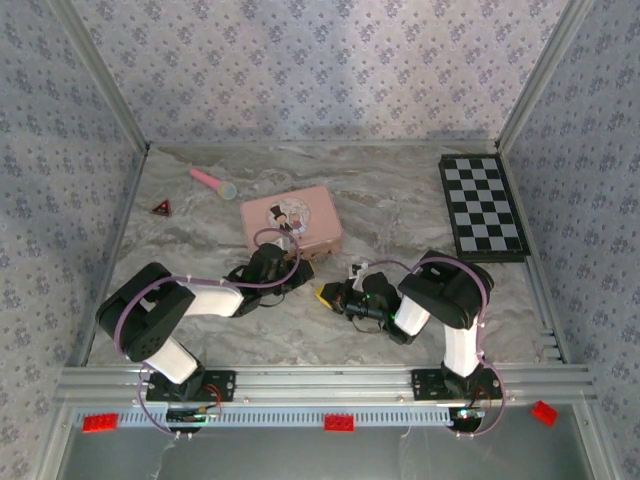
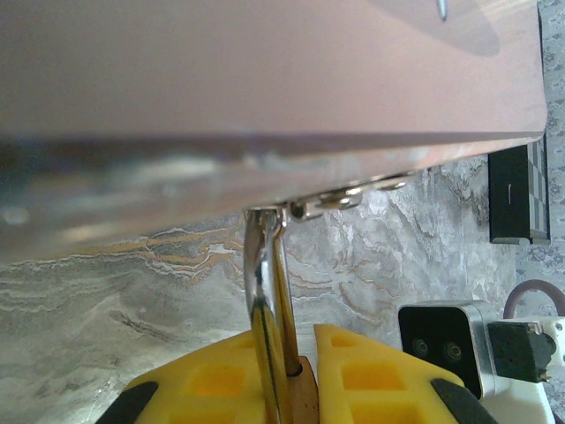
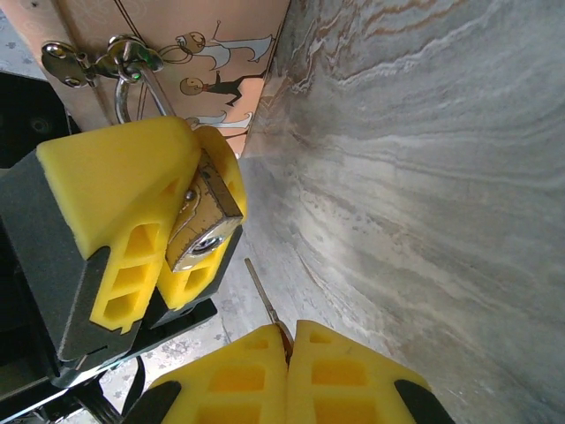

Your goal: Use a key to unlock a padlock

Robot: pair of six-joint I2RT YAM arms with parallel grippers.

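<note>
From above, both arms reach in toward the middle of the table [image 1: 420, 180], where the left gripper [image 1: 293, 268] sits at the near right corner of the pink tin [image 1: 300, 215] and the right gripper [image 1: 328, 294] lies just beside it, a little nearer and to the right. The lock and key are too small to make out here. Well apart from the work are a pink-handled thing with a round pale head and a red triangle piece [image 1: 161, 208] at the far left, a chessboard [image 1: 483, 205] at the far right, and red bricks [image 1: 338, 422] on the near rail. None of them stands in the way. In the left wrist view the left gripper [image 2: 284, 340] is closed narrowly on the padlock [image 2: 306, 399], whose shackle [image 2: 263, 283] rises to the hasp [image 2: 349, 196] under the tin's edge [image 2: 265, 62]. In the right wrist view the padlock [image 3: 205, 225] hangs from the hasp [image 3: 97, 60] on the tin [image 3: 221, 53], pinched between the left gripper's [image 3: 190, 190] yellow fingers, with its keyhole [image 3: 208, 240] turned toward the camera. The right gripper [image 3: 287, 340] is pressed tight on the key [image 3: 261, 294], so only the thin blade sticks out. The tip is near the lock but apart from it, off to the right of the keyhole. Both things look to be grasped and presented, while lining up, inserting, turning and freeing the shackle remain. The tin wall close beside the lock leaves little room, and the left fingers crowd the lock's face.
</note>
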